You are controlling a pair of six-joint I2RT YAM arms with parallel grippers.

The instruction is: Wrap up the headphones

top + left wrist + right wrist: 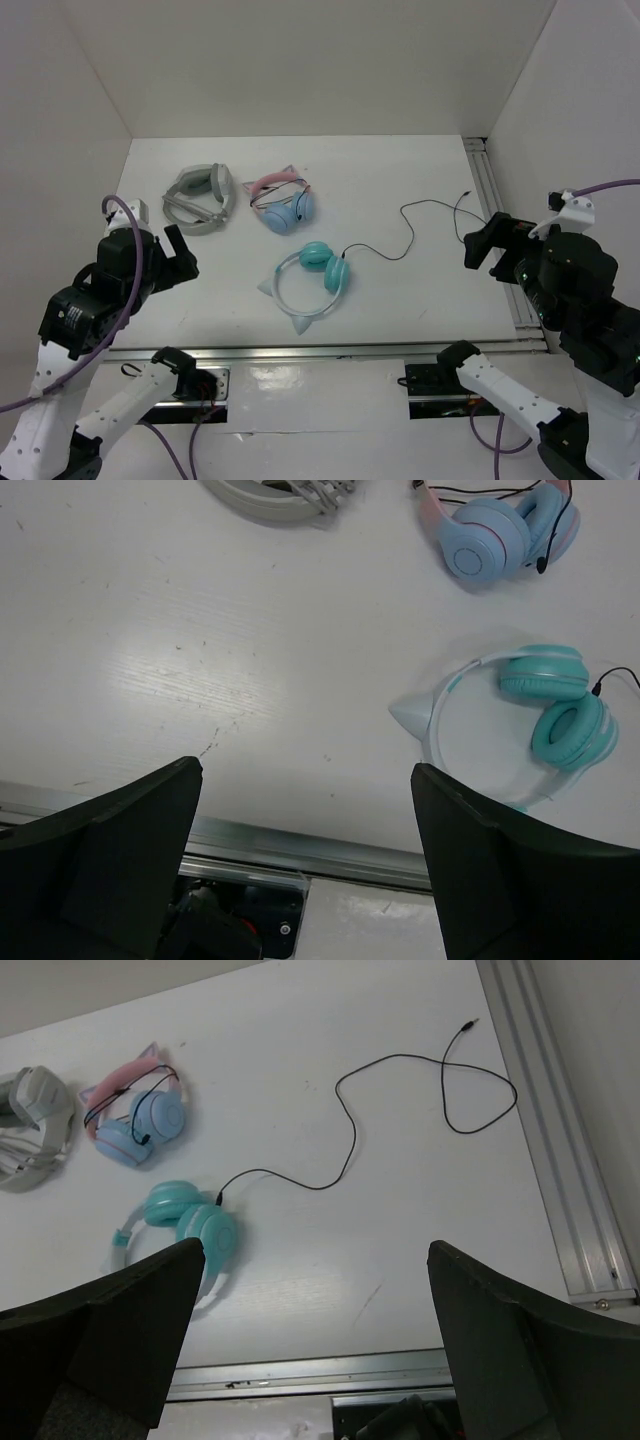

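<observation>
Now | headphones (335,274): teal cups, pale cat-ear band, black cable (390,1056) sprawled | left tool (305,776), right tool (315,1252): released

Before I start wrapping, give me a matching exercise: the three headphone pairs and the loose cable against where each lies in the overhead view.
Things:
1. teal headphones
2. pink headphones
3. grey headphones
4. black cable

Places:
A. farthest left
B. trailing off to the right
C. lowest in the overhead view
D. just right of the grey pair

Pairs: 1-C, 2-D, 3-A, 4-B
</observation>
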